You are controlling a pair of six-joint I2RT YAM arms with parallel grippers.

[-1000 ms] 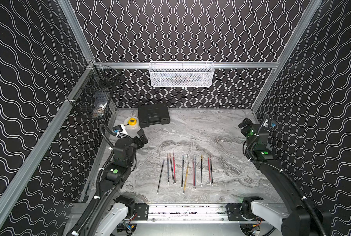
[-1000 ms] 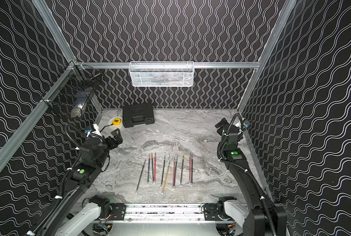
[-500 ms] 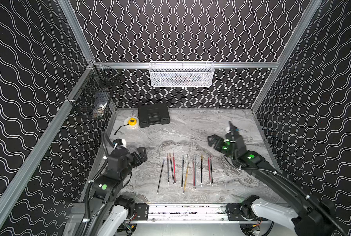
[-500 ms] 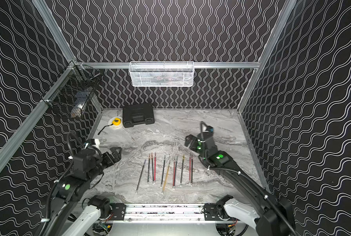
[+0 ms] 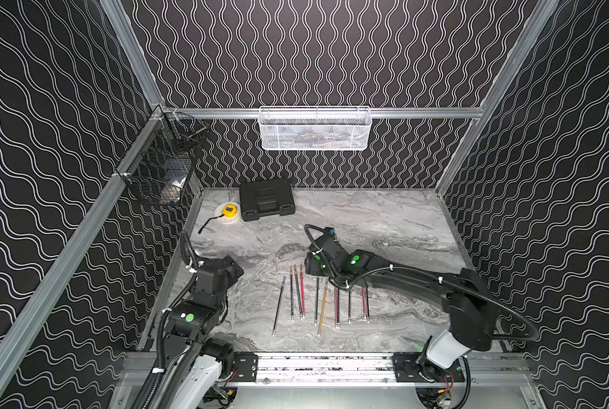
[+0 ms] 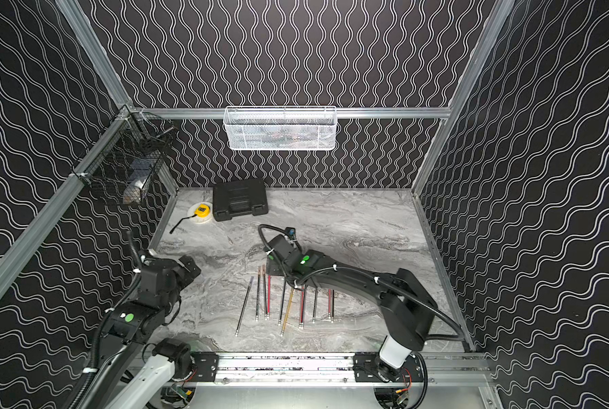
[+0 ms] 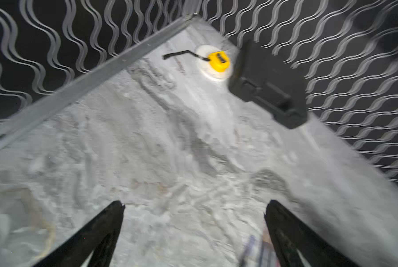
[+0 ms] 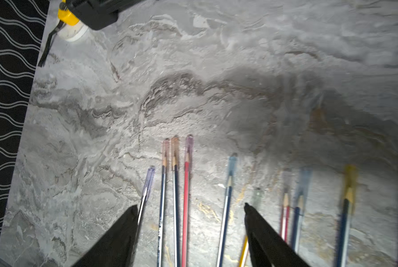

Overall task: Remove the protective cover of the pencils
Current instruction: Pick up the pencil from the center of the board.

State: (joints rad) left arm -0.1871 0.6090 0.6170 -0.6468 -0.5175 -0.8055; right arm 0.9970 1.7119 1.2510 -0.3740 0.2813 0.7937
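Right gripper (image 8: 191,205) has swung in from the side wall and hangs low over the pencils (image 5: 302,294), jaws partly apart, holding nothing. Pencils lie in a row at the table's (image 5: 384,219) front middle, tinted caps (image 8: 188,144) on. Left gripper (image 7: 195,203), nearer them now, gapes wide, empty

The pencils (image 5: 316,301) lie flat, side by side — tips capped; near-parallel.
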